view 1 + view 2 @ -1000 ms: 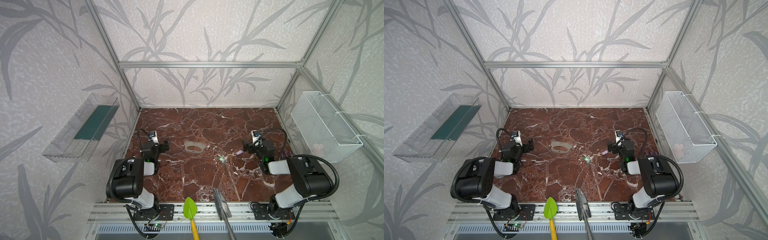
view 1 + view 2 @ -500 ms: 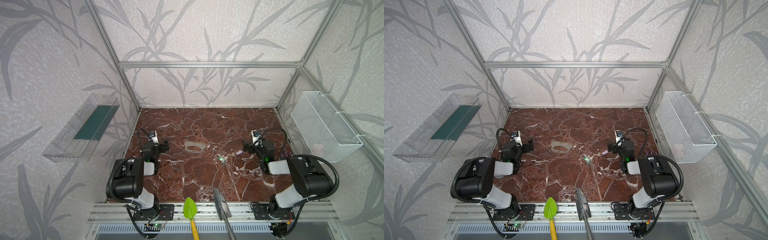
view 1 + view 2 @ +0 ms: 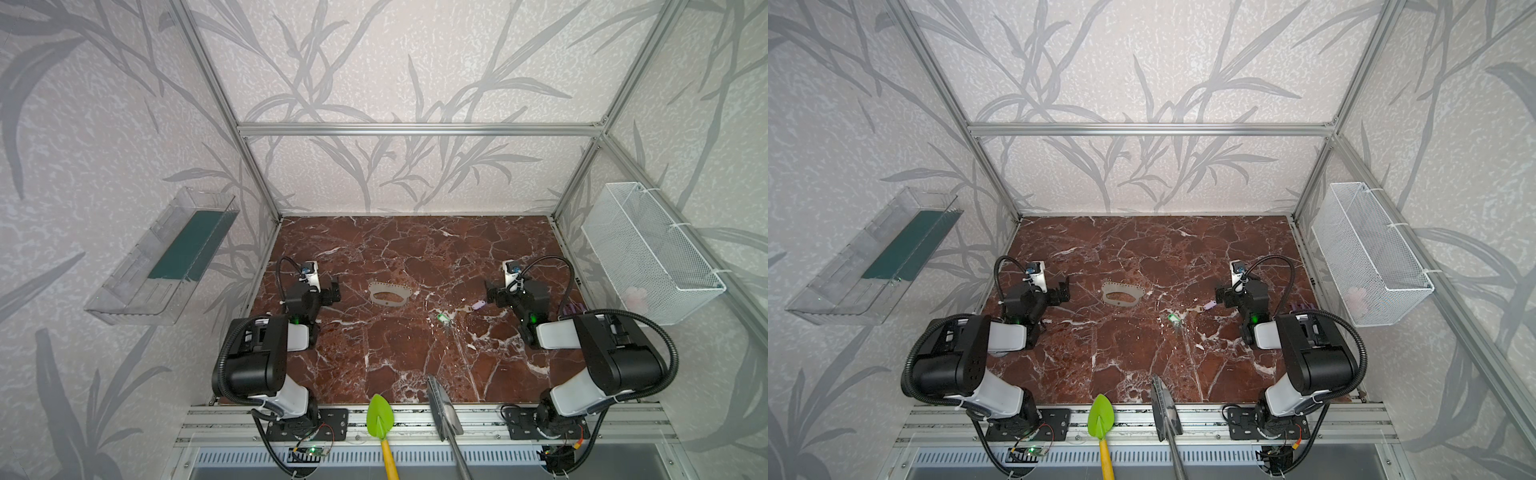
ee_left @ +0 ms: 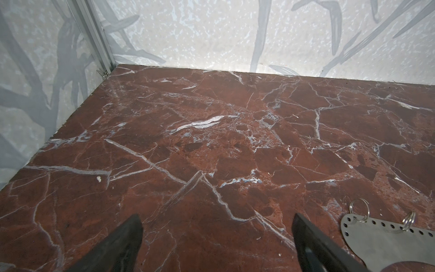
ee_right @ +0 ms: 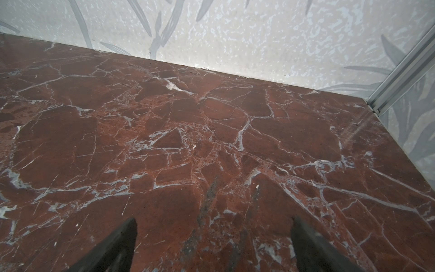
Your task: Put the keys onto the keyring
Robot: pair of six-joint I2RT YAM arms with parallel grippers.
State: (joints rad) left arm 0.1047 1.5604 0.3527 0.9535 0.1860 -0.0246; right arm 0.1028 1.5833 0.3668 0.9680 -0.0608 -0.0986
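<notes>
The keyring, a flat grey tag with an oval cut-out, lies on the marble floor left of centre. In the left wrist view its holed edge carries two thin metal rings. The green-headed key lies near the middle, and the lilac-headed key lies to its right. My left gripper is open and empty, just left of the tag. My right gripper is open and empty, close to the right of the lilac key.
A purple clawed object lies behind the right arm. A white mesh basket hangs on the right wall and a clear tray on the left wall. A green trowel and a grey tool stick over the front rail.
</notes>
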